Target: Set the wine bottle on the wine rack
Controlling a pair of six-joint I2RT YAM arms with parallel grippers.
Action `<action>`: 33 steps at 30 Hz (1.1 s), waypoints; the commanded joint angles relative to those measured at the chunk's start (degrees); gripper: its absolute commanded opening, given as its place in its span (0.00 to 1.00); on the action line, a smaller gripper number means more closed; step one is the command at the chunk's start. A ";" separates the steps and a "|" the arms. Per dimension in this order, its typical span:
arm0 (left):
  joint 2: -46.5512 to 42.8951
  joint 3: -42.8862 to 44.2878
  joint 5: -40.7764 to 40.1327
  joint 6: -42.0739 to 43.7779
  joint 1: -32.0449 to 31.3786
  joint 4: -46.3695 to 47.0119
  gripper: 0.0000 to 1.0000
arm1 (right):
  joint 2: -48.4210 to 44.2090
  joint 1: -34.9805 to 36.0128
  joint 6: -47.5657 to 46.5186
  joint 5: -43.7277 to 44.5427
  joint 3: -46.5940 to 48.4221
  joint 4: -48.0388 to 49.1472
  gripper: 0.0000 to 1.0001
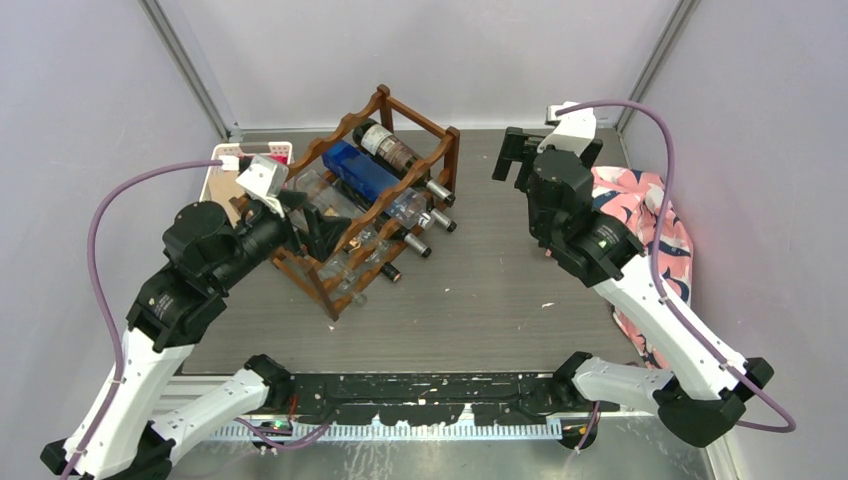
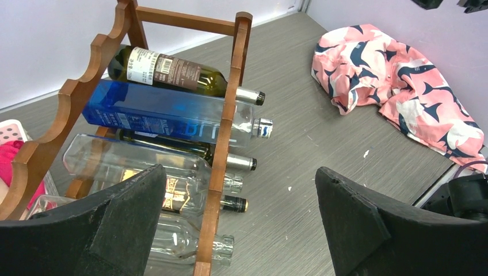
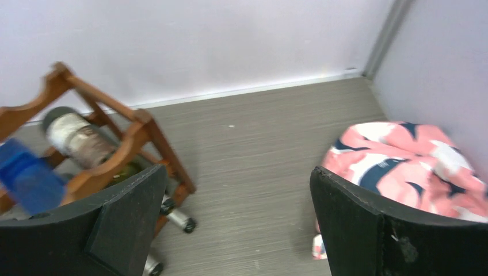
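Stage, as judged: placing looks done or nearly so. Worktop point(image 1: 500, 290) shows no loose bottle in any view. Wine rack point(image 2: 228, 115) stands left of centre toward the rear, set at an angle, with every visible bottle lying inside it, necks toward the right side. Which one is the task's own cannot be told. The likeliest wine bottle point(image 2: 172, 72) is dark green with a label and lies in the top row, with a free scallop beside it.

Left claw point(image 2: 240, 190) is spread fully wide and holds nothing. It hangs just beside the rack's near end, up around the top rows. Right claw point(image 3: 239, 190) is equally wide and empty, raised well apart from the rack, near the pink cloth point(image 2: 397, 75).

Next move, as judged: draw the left arm back and up from the rack. The outer finger sits close to a post, and a knock could shift the frame or roll a bottle. If another bottle is due, none is in sight.

Counts, large to small:
- worktop: one
- arms: two
- rack: one
- pink cloth: one, at the right edge
- white basket point(image 1: 212, 178): one, rear left, behind the rack
- bottles: six seen from the left wrist
  - three dark: the labelled one, a silver-capped one point(image 2: 236, 162), a gold-capped one point(image 2: 233, 203)
  - one blue bottle point(image 2: 155, 112)
  - two clear: upper point(image 2: 138, 164), lower point(image 2: 184, 241)
  - others may hide behind
- claws: two
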 commanded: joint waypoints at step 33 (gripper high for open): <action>3.88 -0.03 2.46 -2.23 1.18 5.78 1.00 | -4.22 -2.17 1.02 4.70 -5.60 6.62 1.00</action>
